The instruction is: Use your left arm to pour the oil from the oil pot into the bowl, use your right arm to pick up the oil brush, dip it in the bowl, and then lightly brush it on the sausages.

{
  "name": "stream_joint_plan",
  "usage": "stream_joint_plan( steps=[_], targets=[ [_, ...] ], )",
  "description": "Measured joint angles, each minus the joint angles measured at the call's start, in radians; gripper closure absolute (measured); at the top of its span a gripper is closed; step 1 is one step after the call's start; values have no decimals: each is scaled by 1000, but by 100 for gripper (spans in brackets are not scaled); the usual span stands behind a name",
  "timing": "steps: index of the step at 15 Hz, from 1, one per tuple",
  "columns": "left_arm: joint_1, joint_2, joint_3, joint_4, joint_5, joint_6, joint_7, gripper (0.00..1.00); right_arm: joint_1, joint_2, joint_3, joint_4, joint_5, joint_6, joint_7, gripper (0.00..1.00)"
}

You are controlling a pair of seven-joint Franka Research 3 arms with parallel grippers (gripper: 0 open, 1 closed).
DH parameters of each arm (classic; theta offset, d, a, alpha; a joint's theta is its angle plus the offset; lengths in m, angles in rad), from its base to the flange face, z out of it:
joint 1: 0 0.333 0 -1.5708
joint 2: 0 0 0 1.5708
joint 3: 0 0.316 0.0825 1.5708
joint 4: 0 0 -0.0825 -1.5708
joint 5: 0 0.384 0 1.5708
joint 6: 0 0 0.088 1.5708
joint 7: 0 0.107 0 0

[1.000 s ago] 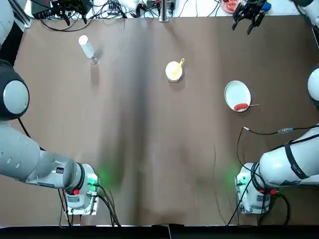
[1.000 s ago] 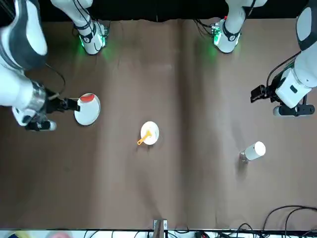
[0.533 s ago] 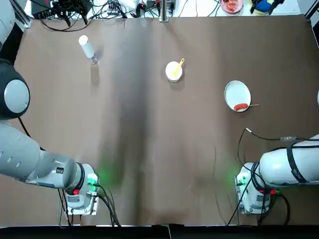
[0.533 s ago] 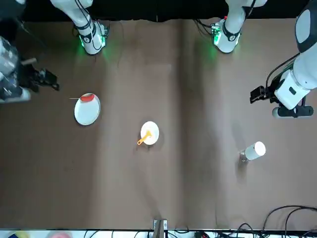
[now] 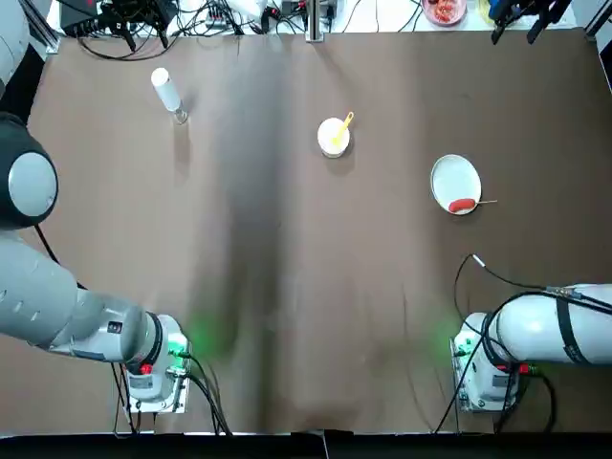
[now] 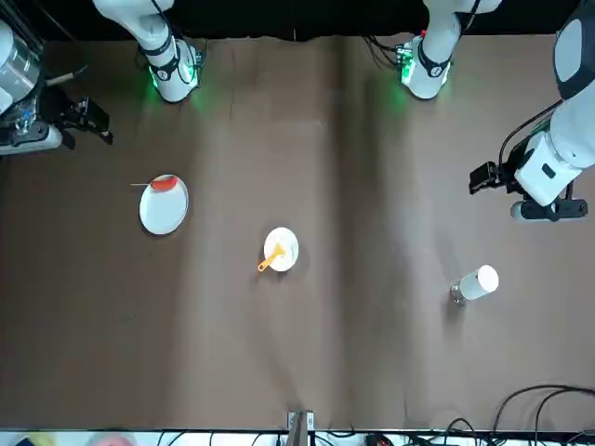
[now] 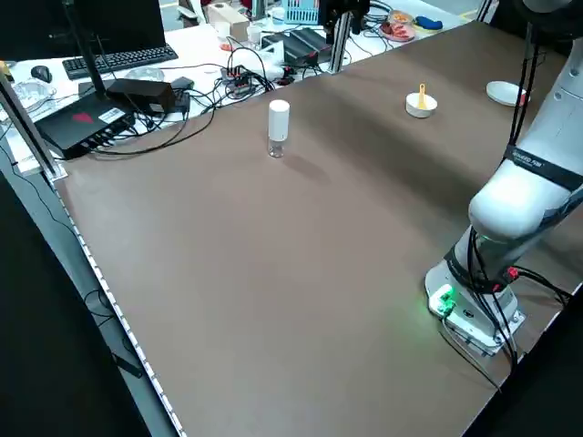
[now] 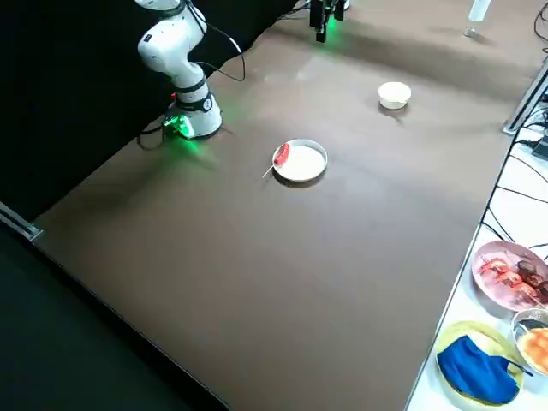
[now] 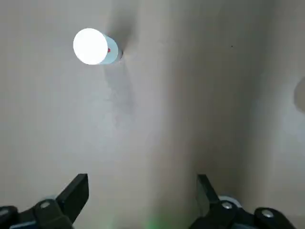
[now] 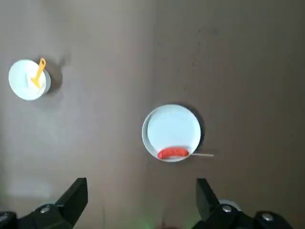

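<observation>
The oil pot (image 5: 167, 93) stands upright at the far left of the table, white cap up, also seen as the oil pot (image 9: 90, 46) below my left gripper (image 9: 143, 183), which hangs open high above and short of it. The white bowl (image 5: 334, 136) sits mid-table with the yellow oil brush (image 5: 342, 126) resting in it. One red sausage (image 5: 462, 205) lies at the rim of the white plate (image 5: 453, 177). My right gripper (image 10: 142, 186) hovers open high over the table's right side, apart from the plate (image 10: 172, 129) and bowl (image 10: 26, 81).
Both arm bases (image 5: 153, 368) (image 5: 488, 368) glow green at the near edge. Cables and a keyboard (image 7: 118, 59) lie beyond the far edge, along with food plates (image 8: 512, 274) and a blue cloth (image 8: 478, 370). A thin stick (image 10: 202, 154) juts from the sausage.
The right gripper has pulled away from beside the plate, rising and swinging toward the table's right edge. The left arm, pot, bowl and brush have stayed put.
</observation>
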Motion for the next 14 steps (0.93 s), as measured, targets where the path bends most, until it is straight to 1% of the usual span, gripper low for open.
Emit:
stream_joint_plan(
  steps=[3, 7, 9, 12, 14],
  targets=[
    [0, 1, 0, 0, 1, 0, 0, 0, -3, -7, -5, 1, -4, 20, 0, 0],
    [0, 2, 0, 0, 1, 0, 0, 0, -8, 11, -9, 73, -23, 24, 0, 0],
    [0, 2, 0, 0, 1, 0, 0, 0, -9, 42, -9, 107, -27, 31, 0, 0],
    [0, 2, 0, 0, 1, 0, 0, 0, -9, 121, -9, 174, -32, 34, 0, 0],
    [0, 2, 0, 0, 1, 0, 0, 0, -9, 155, -9, 200, -33, 33, 0, 0]
  ],
)
